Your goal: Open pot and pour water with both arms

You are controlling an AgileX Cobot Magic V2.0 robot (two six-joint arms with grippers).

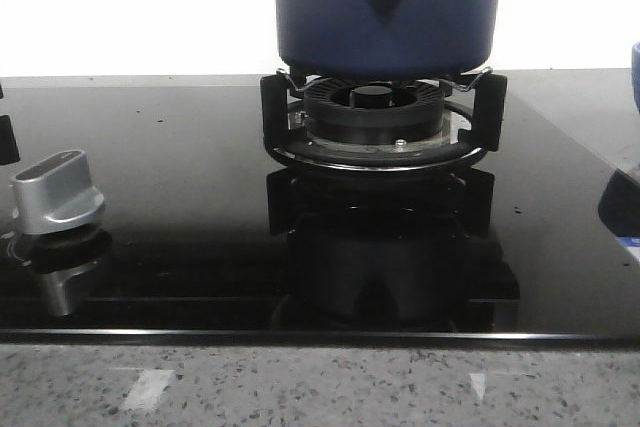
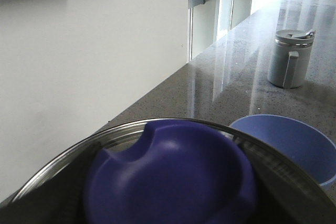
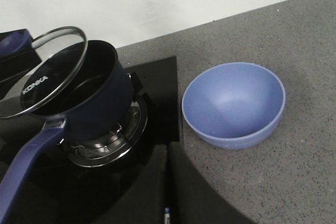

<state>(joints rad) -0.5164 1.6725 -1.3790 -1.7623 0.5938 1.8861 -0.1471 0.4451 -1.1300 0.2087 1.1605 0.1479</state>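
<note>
Nearest in the front view runs the speckled grey tabletop [image 1: 320, 387], then the edge of the glossy black glass hob [image 1: 180, 207]. At the hob's left sits a silver control knob [image 1: 57, 192], mirrored in the glass. Farther back, in the middle, the round gas burner [image 1: 375, 112] sits inside a black pan support [image 1: 378, 147]. On that support rests the pot [image 1: 388, 9], dark navy-blue, its pointed handle mount with a round rivet facing the camera; its top runs out of view.

The right wrist view shows the pot [image 3: 89, 95] from above on the burner at the hob's right edge, its long blue handle [image 3: 29, 169] reaching toward the camera. A glass lid [image 3: 52, 69] with a metal rim and the printed word KONKA is tilted over the pot's mouth, raised on the side away from the bowl, so the dark inside shows. Beside the hob, on the grey tabletop, stands an empty light blue bowl [image 3: 234, 106], near the pot but apart from it.

In the left wrist view the lid's blue knob [image 2: 170, 177] fills the foreground, the metal rim curving around it. Beyond it lies the blue bowl [image 2: 291, 145], and much farther along the tabletop a grey lidded jug [image 2: 290, 59] near the windows.

Both pincers are partly visible, the left one's jaws closed on the lid's knob; I cannot tell how the right one's jaws stand.
</note>
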